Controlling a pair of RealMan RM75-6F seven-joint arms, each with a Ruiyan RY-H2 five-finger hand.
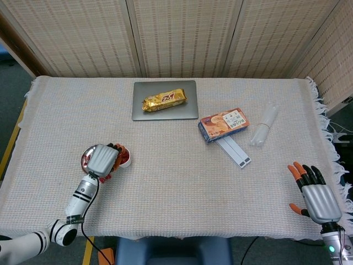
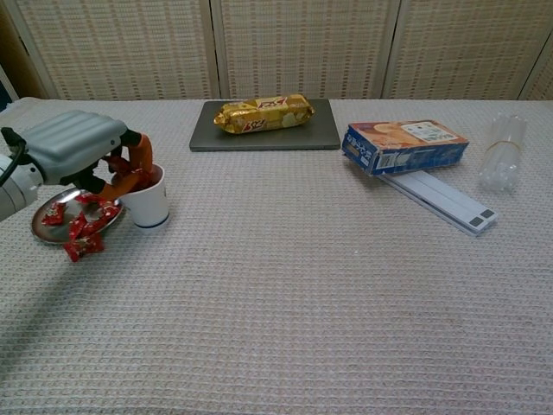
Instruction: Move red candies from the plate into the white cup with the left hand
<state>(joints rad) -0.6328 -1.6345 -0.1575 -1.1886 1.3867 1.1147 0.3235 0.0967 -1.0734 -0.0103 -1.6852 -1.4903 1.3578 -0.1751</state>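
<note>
left hand [image 2: 82, 151] curled over the small white paper cup [image 2: 147, 207], grip contents unclear; release straight down inside the rim.

The left hand [image 2: 82, 156] is seen over the white cup [image 2: 147, 203] near the tabletop's left edge, its fingertips [image 2: 138, 169] dipped to the rim; whether a candy is held cannot be told. Red candies [image 2: 82, 220] are scattered on the metal plate [image 2: 43, 226] beside the cup, one lying off it on the cloth.
</note>
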